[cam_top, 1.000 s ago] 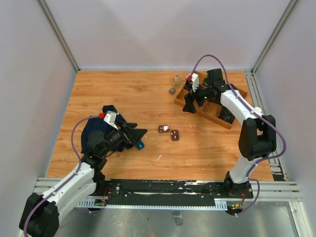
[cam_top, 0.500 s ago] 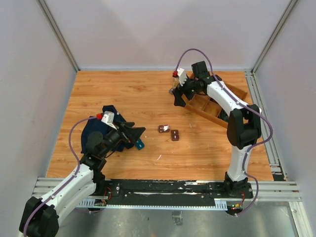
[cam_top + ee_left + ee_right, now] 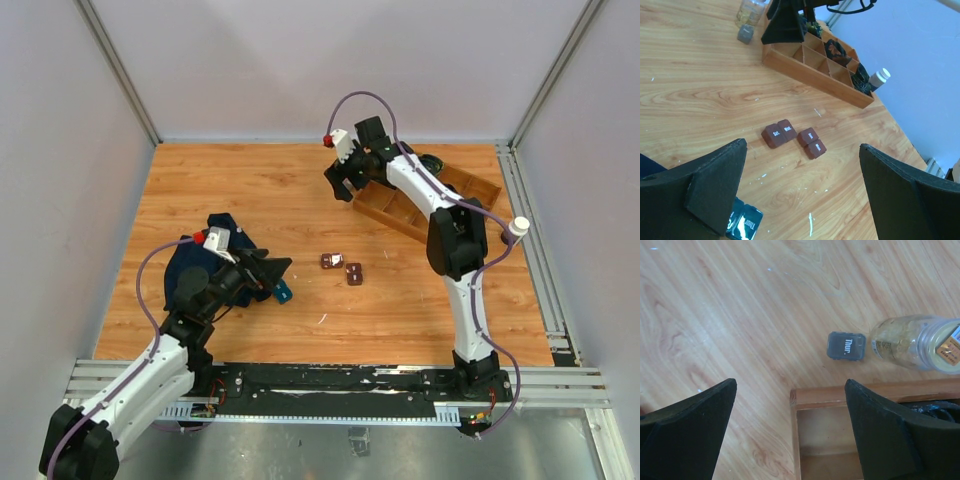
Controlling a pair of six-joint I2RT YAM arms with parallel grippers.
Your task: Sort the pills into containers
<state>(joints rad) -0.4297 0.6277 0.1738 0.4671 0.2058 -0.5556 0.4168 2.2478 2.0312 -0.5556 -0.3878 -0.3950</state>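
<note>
Four dark-brown square containers (image 3: 331, 261) (image 3: 353, 273) with pale lettering lie in two pairs mid-table; they also show in the left wrist view (image 3: 779, 133) (image 3: 812, 142). My left gripper (image 3: 279, 274) (image 3: 802, 150) is open and empty, over the table left of them. My right gripper (image 3: 338, 186) (image 3: 790, 390) is open and empty, above the left corner of the wooden tray (image 3: 400, 212) (image 3: 840, 395). A clear jar (image 3: 912, 342) with yellowish contents lies beside a small grey box (image 3: 845, 346) marked "Thur". No loose pills are clear to see.
A teal box (image 3: 283, 292) (image 3: 743, 225) lies by my left fingers. A dark blue cloth (image 3: 195, 268) lies under the left arm. A white-capped bottle (image 3: 879, 80) stands by the tray's far end. Small white specks (image 3: 810, 223) dot the wood.
My right arm has swung left from over the tray's middle to its left corner, near the jar and grey box. The left arm has barely moved.
</note>
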